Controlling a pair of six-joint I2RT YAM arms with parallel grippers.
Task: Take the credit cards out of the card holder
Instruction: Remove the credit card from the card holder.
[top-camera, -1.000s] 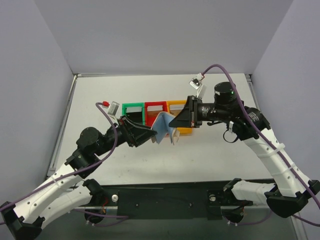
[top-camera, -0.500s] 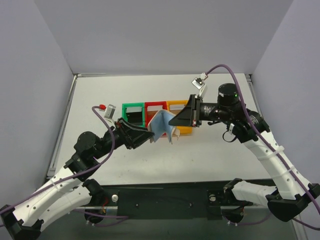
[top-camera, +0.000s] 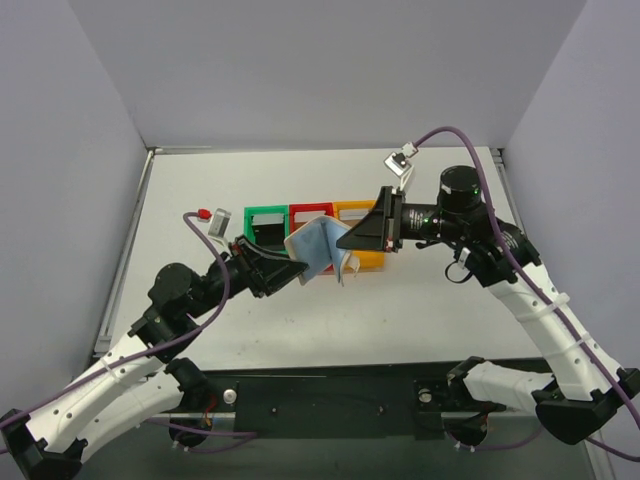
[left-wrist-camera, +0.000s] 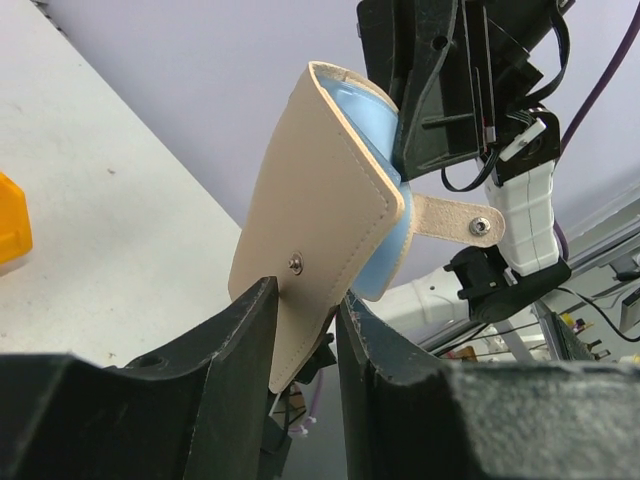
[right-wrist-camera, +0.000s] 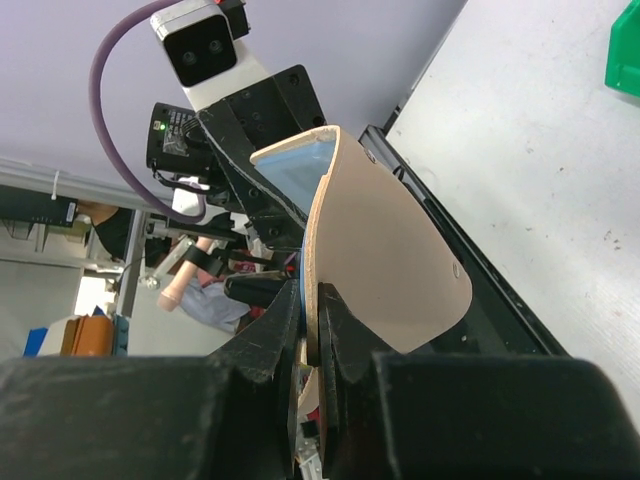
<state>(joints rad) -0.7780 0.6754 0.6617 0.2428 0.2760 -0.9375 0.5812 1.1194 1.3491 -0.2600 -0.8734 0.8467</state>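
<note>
Two card holder (left-wrist-camera: 320, 190) flaps: right end effector (right-wrist-camera: 308, 302) pinches one, left end effector (left-wrist-camera: 305, 298) straddles the other; I cannot tell its grip.

**Can see inside the card holder from above**

The card holder (top-camera: 318, 247) is showing its blue insides between its flaps, and it's covering the red bin's (top-camera: 310, 209) front. The orange bin (left-wrist-camera: 8, 225) is getting cut off at 9 o'clock in the left wrist view, and the green bin (right-wrist-camera: 630, 50) at 2 o'clock in the right.

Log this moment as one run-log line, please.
card holder: aloft, partly open | right gripper: shut on one flap | left gripper: astride other flap, grip unclear | cards: none visible
</note>
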